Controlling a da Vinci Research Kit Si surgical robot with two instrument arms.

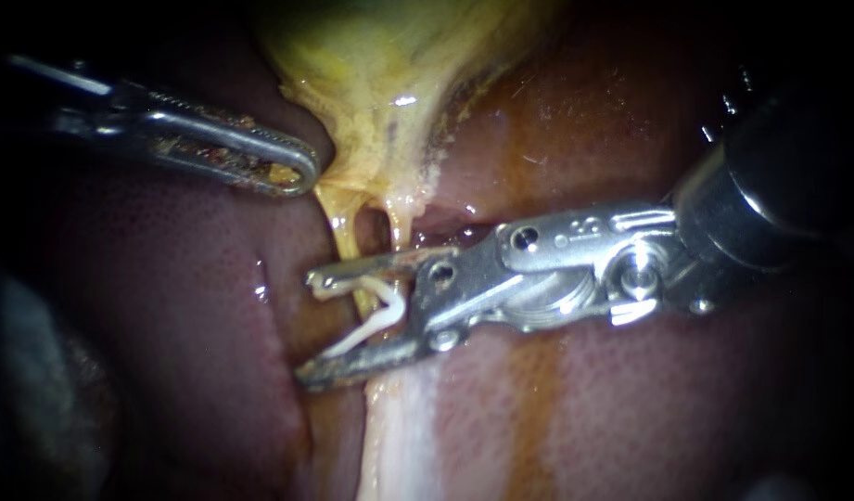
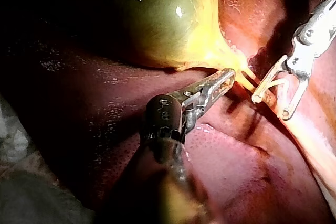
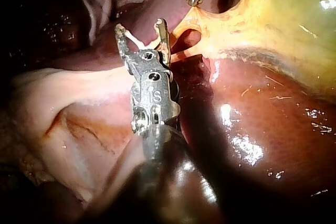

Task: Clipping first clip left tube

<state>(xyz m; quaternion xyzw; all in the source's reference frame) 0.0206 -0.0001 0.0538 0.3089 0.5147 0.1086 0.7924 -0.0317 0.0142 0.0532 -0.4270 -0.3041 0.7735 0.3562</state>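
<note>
The left instrument (image 1: 292, 170) has its pincer clenched, the tip lying against the yellow edge where the gallbladder (image 1: 380, 65) narrows. I cannot see whether it has any tissue caught, so if it slips, the neck could sag and the strands below could slacken. From that neck hang two thin tubes. The left tube (image 1: 345, 237) drops behind the upper jaw and seems to pass into the open white clip (image 1: 376, 320), while the right tube (image 1: 399, 223) sits just beside it. That closeness is the main hazard: a small drift sideways could take in both tubes, or only part of the left one. The right instrument (image 1: 308, 327) has its pincer spread wide yet grasping the clip from both sides. Its lower jaw lies close over the liver (image 1: 167, 306), so closing at this angle may pinch or scrape that surface. If the tube sits only shallowly in the clip, the tips may fail to latch around it.
</note>
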